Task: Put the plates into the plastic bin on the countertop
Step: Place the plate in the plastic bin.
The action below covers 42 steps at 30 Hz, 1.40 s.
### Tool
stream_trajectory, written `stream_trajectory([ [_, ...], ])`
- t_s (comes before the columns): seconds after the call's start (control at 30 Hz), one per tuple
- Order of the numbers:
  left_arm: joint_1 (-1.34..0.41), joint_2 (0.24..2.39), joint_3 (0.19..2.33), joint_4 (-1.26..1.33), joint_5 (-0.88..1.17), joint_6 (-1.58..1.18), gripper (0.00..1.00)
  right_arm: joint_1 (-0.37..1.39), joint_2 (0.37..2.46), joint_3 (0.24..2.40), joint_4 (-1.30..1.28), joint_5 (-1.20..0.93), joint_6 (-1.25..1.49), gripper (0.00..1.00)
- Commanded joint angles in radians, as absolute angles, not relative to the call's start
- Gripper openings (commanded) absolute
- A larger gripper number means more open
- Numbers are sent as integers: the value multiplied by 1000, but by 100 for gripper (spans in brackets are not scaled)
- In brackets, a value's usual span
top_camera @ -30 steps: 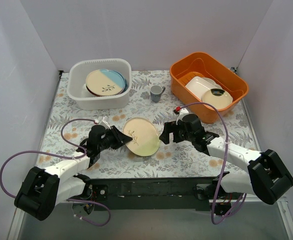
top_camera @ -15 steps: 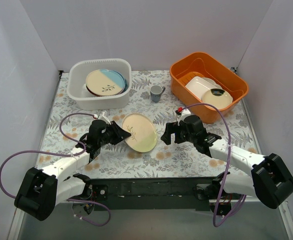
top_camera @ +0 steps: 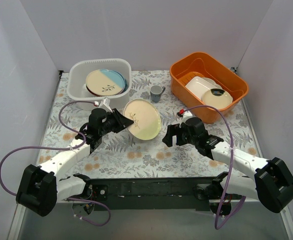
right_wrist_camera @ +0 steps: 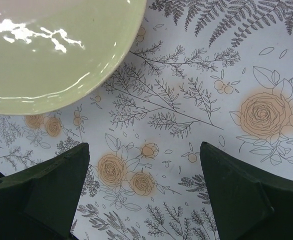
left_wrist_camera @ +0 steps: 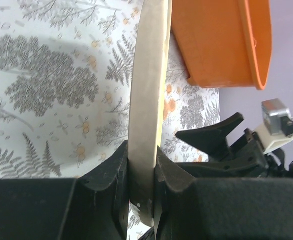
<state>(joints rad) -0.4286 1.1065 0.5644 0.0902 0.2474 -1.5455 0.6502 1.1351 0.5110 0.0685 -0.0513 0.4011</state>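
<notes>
My left gripper [top_camera: 120, 121] is shut on the rim of a cream plate with a leaf sprig [top_camera: 142, 119], holding it tilted above the countertop [top_camera: 136, 155]. In the left wrist view the plate stands edge-on [left_wrist_camera: 149, 90] between the jaws of the left gripper [left_wrist_camera: 142, 170]. The translucent white plastic bin [top_camera: 101, 102] sits at the back left, with a cream-and-light-blue plate [top_camera: 105, 82] on top of others inside. My right gripper [top_camera: 169, 135] hovers open just right of the held plate. In the right wrist view the right gripper [right_wrist_camera: 144, 145] has only the countertop between its fingers, and the plate [right_wrist_camera: 51, 50] is at upper left.
An orange bin [top_camera: 186, 67] at the back right holds a white rectangular dish [top_camera: 200, 85] and a round cream dish [top_camera: 217, 98]. A small grey cup [top_camera: 157, 93] stands between the two bins. White walls close in the sides and back.
The left gripper has carried the plate up and away from me, closer to the white bin. The right gripper has backed off slightly to the right and stays open.
</notes>
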Motion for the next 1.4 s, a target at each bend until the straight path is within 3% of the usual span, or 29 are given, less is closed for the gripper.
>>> stream_trajectory([
  [0.0,-423,1115,695,196,278,-1529,0,652,1114,497,81,-43,417,98],
  [0.6,-371,1239,882,204,328,-1516,0,652,1126,491,78,-37,416,98],
  [1.37,-72,1413,1103,284,494,-1617,0,652,1200,506,80,-38,410,98],
])
